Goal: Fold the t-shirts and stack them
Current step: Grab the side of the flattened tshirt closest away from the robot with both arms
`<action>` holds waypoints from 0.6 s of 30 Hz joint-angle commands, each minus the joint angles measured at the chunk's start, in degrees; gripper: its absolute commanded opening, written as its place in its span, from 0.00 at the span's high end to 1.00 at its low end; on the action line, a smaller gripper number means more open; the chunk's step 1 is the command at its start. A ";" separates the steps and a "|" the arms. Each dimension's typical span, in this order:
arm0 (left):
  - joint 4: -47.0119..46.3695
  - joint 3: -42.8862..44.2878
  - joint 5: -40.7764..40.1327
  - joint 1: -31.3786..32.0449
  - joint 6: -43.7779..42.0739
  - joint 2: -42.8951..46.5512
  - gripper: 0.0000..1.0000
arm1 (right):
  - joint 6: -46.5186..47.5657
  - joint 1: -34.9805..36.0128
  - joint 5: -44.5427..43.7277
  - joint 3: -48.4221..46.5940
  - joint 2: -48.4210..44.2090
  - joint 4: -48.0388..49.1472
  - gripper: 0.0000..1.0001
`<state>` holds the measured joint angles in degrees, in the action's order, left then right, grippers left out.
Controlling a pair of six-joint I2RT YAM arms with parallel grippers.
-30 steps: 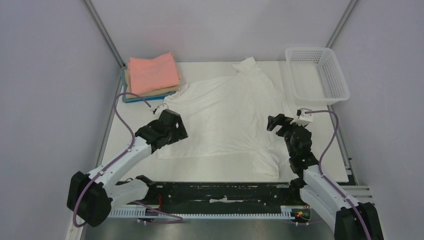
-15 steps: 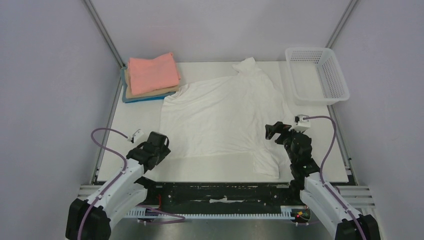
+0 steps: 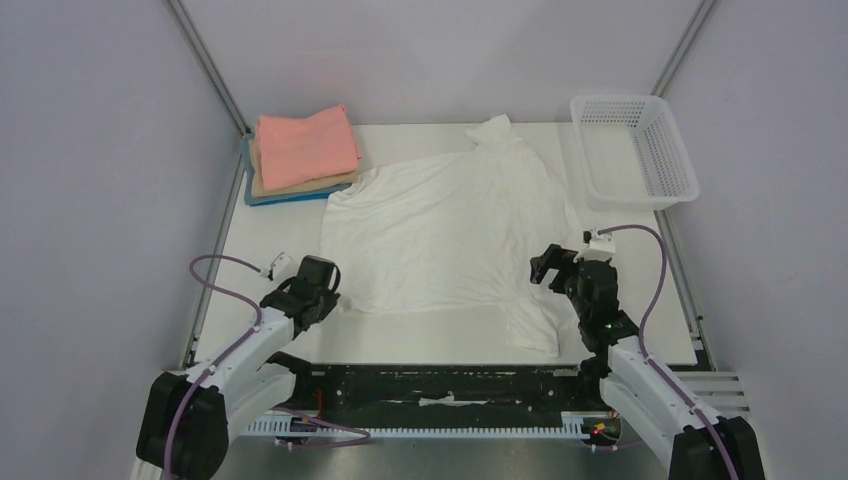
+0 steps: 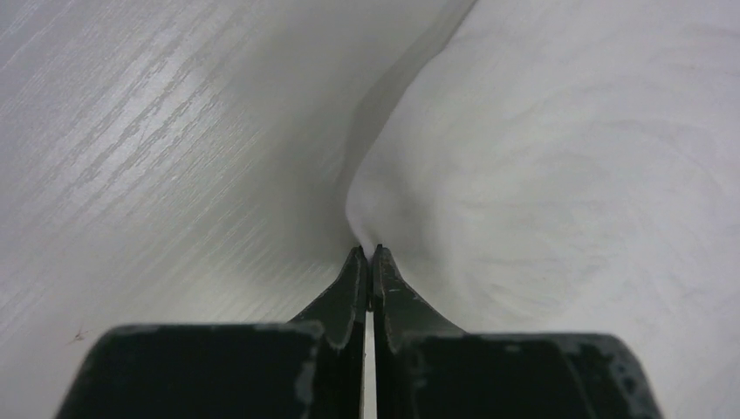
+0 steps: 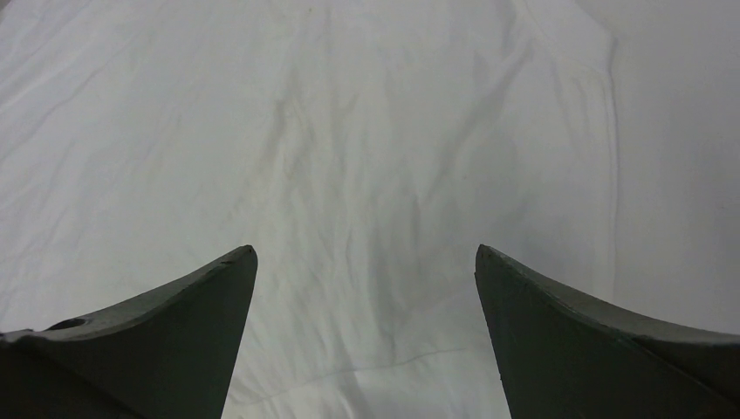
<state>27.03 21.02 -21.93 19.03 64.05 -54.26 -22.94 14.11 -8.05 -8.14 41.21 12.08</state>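
Left gripper (image 3: 328,300): jaws pinched together on the near-left corner of the white tee (image 3: 450,225). Its wrist view shows cloth puckered up right at the closed tips, with tee to the right of them and bare wood-grain table (image 3: 262,250) to the left.

Right gripper (image 3: 546,262): jaws wide apart, nothing between them. It sits over the white tee's right edge, just on the far side of its near sleeve. Its wrist view is mostly wrinkled white cloth below the fingers (image 5: 201,332), with bare table along the right side. Can't tell whether they touch the cloth.

Table: white top, with the white tee covering most of the middle.

White tee: spread out flat with mild wrinkles running across it. Straight edge on its left side. One sleeve sticks out at its far edge. The other trails off its near-right corner and looks a bit crumpled.

Basket (image 3: 640,150): white mesh, upright, just beside the white tee's far-right edge.

Stack (image 3: 300,160): folded tees just off the white tee's far-left corner.
- pink tee (image 3: 305,142) is on top
- tan tee (image 3: 300,185) is under it, only its near edge showing
- blue tee (image 3: 275,198) is at the bottom, only its near and left edges showing

Can't tell whether the white tee's corner touches the stack or stops just short.
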 commanded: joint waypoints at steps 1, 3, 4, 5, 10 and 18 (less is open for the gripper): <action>4.36 1.44 -3.06 -0.26 0.15 4.75 0.98 | 0.12 0.32 -0.38 -6.25 1.35 -7.20 0.02; 4.12 1.40 -5.28 -0.29 0.19 8.07 0.98 | 0.53 1.70 1.77 -7.93 2.73 -8.33 0.02; 4.20 1.54 -7.12 -0.35 0.31 9.50 0.98 | 0.39 3.16 2.58 -9.07 3.76 -9.71 0.02; 4.94 1.99 -8.57 -0.62 0.57 10.23 0.98 | 0.50 4.79 2.93 -10.30 4.77 -11.22 0.02; 5.13 5.18 -8.73 -4.58 -1.73 8.76 0.98 | 1.08 15.05 -3.77 -16.51 10.14 -22.37 0.02; 0.31 4.52 -3.99 -5.84 -3.82 4.80 0.98 | 6.06 33.29 -7.03 -25.47 16.49 -41.61 0.03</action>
<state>30.65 24.60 -26.28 13.58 62.78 -48.75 -19.81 40.01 -11.64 -28.18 55.53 -17.52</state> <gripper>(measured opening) 0.037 0.976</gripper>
